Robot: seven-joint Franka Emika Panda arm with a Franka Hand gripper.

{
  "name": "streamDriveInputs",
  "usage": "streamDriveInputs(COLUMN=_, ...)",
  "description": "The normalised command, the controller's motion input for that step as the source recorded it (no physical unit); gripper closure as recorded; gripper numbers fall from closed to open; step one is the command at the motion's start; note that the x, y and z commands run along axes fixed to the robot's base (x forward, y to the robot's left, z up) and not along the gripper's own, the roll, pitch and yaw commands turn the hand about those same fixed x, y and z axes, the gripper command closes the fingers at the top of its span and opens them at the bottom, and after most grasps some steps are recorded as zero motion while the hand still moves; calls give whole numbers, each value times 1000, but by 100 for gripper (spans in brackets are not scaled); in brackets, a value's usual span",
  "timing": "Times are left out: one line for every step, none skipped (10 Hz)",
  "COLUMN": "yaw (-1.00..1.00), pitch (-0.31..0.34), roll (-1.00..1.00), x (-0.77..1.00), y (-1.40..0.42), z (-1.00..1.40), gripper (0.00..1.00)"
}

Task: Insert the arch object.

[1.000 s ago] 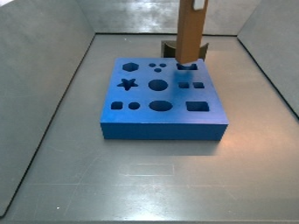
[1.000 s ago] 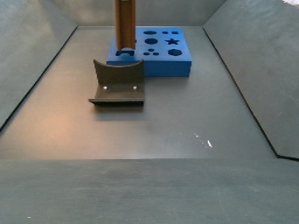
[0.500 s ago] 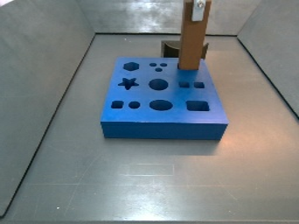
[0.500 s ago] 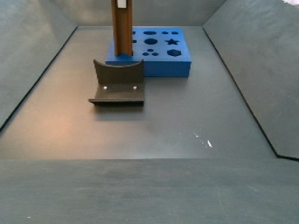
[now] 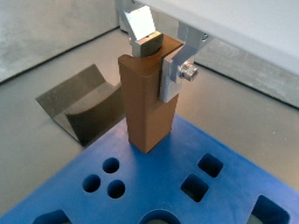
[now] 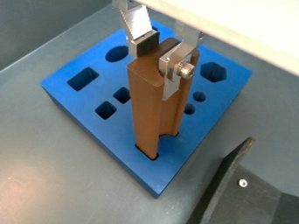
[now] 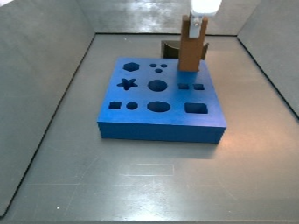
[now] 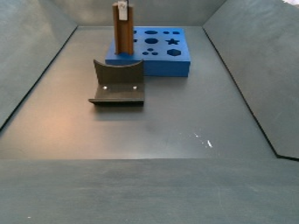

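Post [image 7: 193, 44] sits lower than 1 s ago, gripper [image 5: 158, 54] fingers clamped on its top, bottom end in the blue board [image 6: 105, 87] corner near the fixture [image 8: 117, 84]; the post is the arch object.

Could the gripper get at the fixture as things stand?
Probably not: the gripper is shut on the orange-brown post, its lower end at the blue board. The fixture itself stands unobstructed.

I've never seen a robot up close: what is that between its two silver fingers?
Both wrist views show a tall orange-brown post clamped upright there. The gripper hangs above the blue board, with the post's lower end at the board's edge.
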Motion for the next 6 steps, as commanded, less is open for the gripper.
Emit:
streamDriveInputs(yaw=0, pitch=0, roll=69, x=63, y=0, z=-269, gripper=100)
streamDriveInputs(yaw=0, pitch=0, roll=3, x=66, y=0, z=-260, gripper=100)
streamDriveInputs(yaw=0, pitch=0, roll=0, x=91, y=0, z=-283, gripper=100)
streamDriveInputs(yaw=0, pitch=-53, roll=0, x=0, y=0, z=-251, gripper=100)
streamDriveInputs(yaw=-174, pitch=-126, roll=-174, x=0, y=206, z=-140, gripper=100)
streamDriveInputs(yaw=0, pitch=0, roll=0, x=0, y=0, z=0, gripper=100)
